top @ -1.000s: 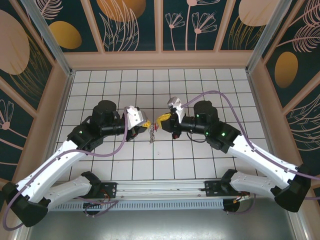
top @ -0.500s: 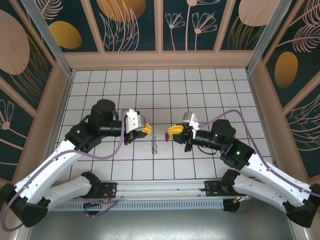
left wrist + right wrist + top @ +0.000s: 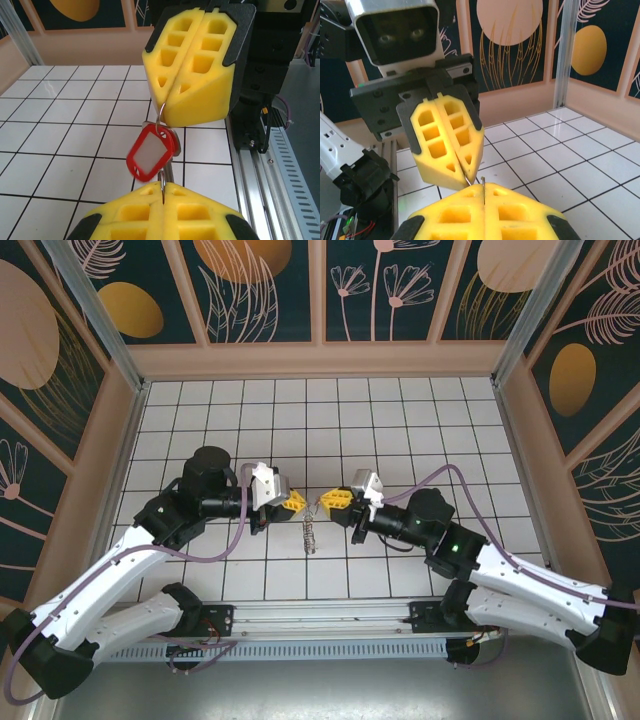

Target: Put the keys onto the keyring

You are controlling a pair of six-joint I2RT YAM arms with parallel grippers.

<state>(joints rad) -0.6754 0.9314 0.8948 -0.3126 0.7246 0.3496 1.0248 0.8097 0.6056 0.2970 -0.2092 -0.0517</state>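
both clamped shut on the keyring (image 3: 159, 117) wire: left gripper (image 3: 297, 502) one side of it, right gripper (image 3: 328, 500) the other, tips close. red-tagged key (image 3: 150, 157) hangs at the keyring between them, looks threaded on, can't confirm. a metal coil dangles below.

The left tool (image 3: 293, 502) and right tool (image 3: 332, 500) meet tip to tip over the middle of the worktop (image 3: 400, 420). The keyring (image 3: 310, 528) hangs between and below them. The key (image 3: 150, 157) dangles between both tips.
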